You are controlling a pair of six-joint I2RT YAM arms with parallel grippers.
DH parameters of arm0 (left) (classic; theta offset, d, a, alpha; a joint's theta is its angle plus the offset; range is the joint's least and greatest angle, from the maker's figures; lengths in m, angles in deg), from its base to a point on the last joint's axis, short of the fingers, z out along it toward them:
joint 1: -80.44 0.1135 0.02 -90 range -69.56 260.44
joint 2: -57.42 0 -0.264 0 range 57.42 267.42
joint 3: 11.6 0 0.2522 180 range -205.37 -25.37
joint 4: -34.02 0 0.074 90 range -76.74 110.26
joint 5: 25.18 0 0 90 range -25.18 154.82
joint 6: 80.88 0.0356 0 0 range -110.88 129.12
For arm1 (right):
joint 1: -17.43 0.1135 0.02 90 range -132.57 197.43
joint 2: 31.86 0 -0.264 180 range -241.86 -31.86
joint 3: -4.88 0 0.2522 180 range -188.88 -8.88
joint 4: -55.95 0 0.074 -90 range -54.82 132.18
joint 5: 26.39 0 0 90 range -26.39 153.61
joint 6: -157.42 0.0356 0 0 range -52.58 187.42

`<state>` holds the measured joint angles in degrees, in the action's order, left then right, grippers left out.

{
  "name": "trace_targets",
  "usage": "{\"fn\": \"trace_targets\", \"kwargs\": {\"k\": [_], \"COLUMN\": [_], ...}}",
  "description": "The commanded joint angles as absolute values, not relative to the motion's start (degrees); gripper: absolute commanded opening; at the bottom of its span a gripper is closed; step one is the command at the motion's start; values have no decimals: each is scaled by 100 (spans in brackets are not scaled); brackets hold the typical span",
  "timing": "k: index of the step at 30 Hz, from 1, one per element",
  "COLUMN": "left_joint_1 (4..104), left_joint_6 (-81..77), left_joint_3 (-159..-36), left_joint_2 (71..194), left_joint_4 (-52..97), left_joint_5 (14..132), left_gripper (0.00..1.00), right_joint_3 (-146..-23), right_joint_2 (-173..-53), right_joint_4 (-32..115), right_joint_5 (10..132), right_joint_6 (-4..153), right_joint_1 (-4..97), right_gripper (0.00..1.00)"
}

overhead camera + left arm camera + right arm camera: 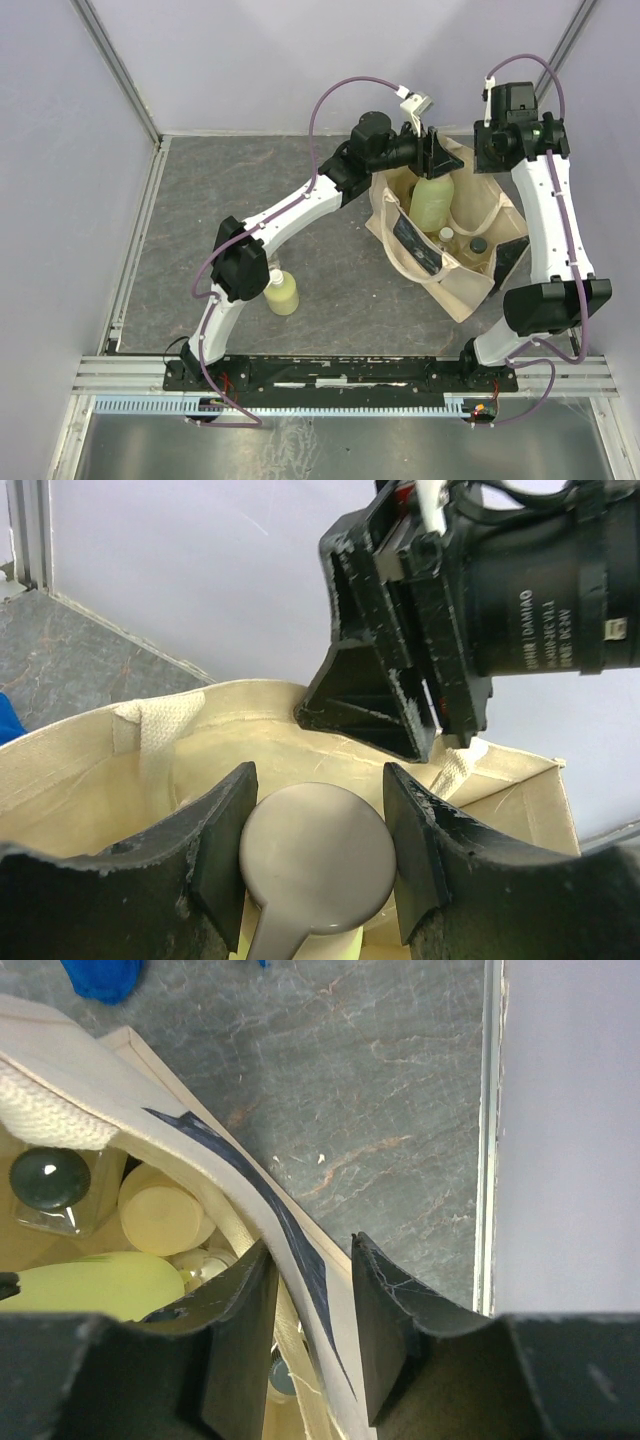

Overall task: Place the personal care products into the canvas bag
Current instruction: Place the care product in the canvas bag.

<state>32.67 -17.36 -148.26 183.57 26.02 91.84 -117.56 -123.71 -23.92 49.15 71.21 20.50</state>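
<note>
The canvas bag (455, 270) stands open at the right, its dark printed panel facing left. My left gripper (432, 160) is over the bag's far end, shut on the pale cap (318, 858) of a yellow-green bottle (432, 203) that hangs inside the opening. My right gripper (492, 155) is at the bag's far right rim; in the right wrist view its jaws (312, 1245) stand open around the bag's wall (150, 1080). Inside lie a black-capped clear bottle (48, 1180), a beige jar (160, 1210) and a yellow-green bottle (90, 1285). Another yellow-green bottle (283, 293) stands on the table by the left arm.
A blue cloth (100, 978) lies on the grey table beyond the bag. The right gripper's body (520, 590) hangs close above and beyond the left jaws. Purple walls enclose the table; a metal rail (135, 240) runs along the left edge.
</note>
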Motion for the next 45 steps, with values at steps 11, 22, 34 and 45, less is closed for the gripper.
{"fn": "trace_targets", "kwargs": {"k": [11,22,34,45], "left_joint_1": [3108,2815,2737,2736], "left_joint_6": [-1635,-1526,-1294,-913], "left_joint_3": [-15456,-15470,-14239,-12547], "left_joint_2": [18365,18554,17977,16835], "left_joint_4": [4284,4619,4601,4633], "left_joint_5": [8793,8512,8447,8179], "left_gripper": [3,3,3,3], "right_joint_3": [-13122,-12547,-12110,-11737], "right_joint_2": [-12337,-12085,-11789,-11591], "right_joint_4": [-2575,-2412,-2294,-2283], "right_joint_5": [5141,5201,5227,5348], "right_joint_6": [7261,7234,7193,7185], "right_joint_1": [1991,1995,1998,1998], "right_gripper": [47,47,47,44]}}
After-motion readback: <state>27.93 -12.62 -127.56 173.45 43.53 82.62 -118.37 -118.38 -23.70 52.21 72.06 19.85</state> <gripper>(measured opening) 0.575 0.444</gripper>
